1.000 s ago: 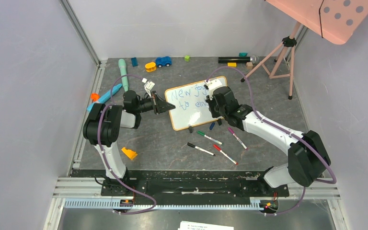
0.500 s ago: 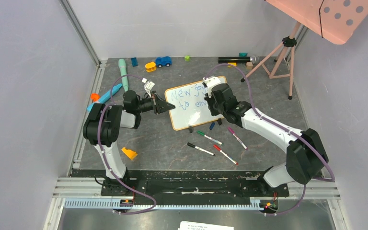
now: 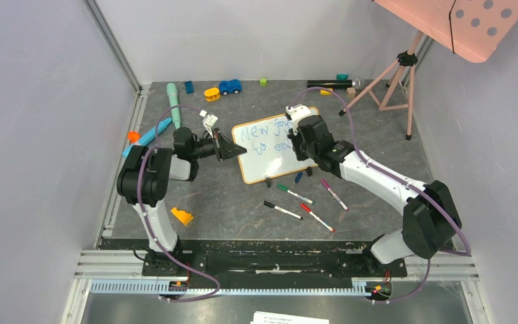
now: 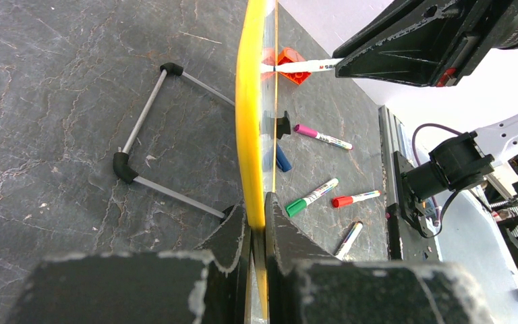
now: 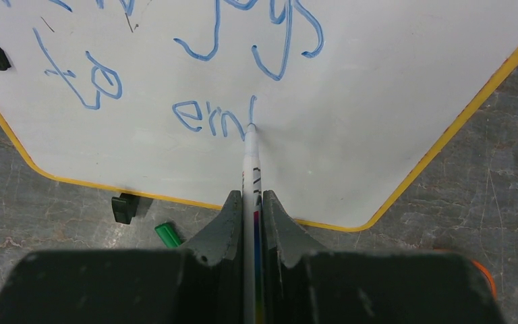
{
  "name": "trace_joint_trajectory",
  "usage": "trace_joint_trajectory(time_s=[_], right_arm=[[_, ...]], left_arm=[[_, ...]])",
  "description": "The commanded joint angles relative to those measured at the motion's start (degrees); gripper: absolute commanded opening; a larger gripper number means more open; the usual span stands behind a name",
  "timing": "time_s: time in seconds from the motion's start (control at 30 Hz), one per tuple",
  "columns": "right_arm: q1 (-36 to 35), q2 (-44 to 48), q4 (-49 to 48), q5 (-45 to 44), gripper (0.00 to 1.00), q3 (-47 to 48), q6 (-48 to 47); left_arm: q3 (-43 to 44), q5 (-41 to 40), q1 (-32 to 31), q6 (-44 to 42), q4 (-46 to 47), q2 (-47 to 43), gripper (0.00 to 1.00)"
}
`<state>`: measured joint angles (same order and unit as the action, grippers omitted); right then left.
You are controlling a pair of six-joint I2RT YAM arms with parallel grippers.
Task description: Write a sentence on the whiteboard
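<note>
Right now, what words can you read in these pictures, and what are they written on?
"New joys": blue, top line on the whiteboard.
"to em" and one begun stroke: second line of the sentence, at the tip of the marker in the right hand.
Print on the marker's barrel: too blurred.
Paper sheet at the near edge: too small.

Even, diffuse overhead light leaves only soft, faint shadows on the dark table [image 3: 229, 202]; both wrist views are sharp at mid-distance yet blurred on the near fingers [image 5: 224, 226], and the left wrist view burns out to white at upper right.
</note>
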<state>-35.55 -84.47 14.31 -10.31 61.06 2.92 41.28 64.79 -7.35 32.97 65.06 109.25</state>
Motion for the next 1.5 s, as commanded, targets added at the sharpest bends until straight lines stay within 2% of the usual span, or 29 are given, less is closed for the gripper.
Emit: trace_joint_trajectory(time_s=[0.0, 0.67, 1.47], right_arm=[[1.2, -0.7, -3.2, -2.6, 0.0, 2.0, -0.9], [2.1, 1.5, -3.5, -2.6, 0.0, -3.3, 0.3], [2.1, 0.5, -5.8, 4.2, 0.0, -4.3, 2.6]], left_arm=[[-0.6, 0.7, 0.0, -6.0, 2.0, 1.4, 0.02], [-0.5, 0.7, 0.0, -6.0, 2.0, 1.6, 0.02], [-0.6, 0.7, 0.0, -6.0, 1.9, 1.4, 0.02]])
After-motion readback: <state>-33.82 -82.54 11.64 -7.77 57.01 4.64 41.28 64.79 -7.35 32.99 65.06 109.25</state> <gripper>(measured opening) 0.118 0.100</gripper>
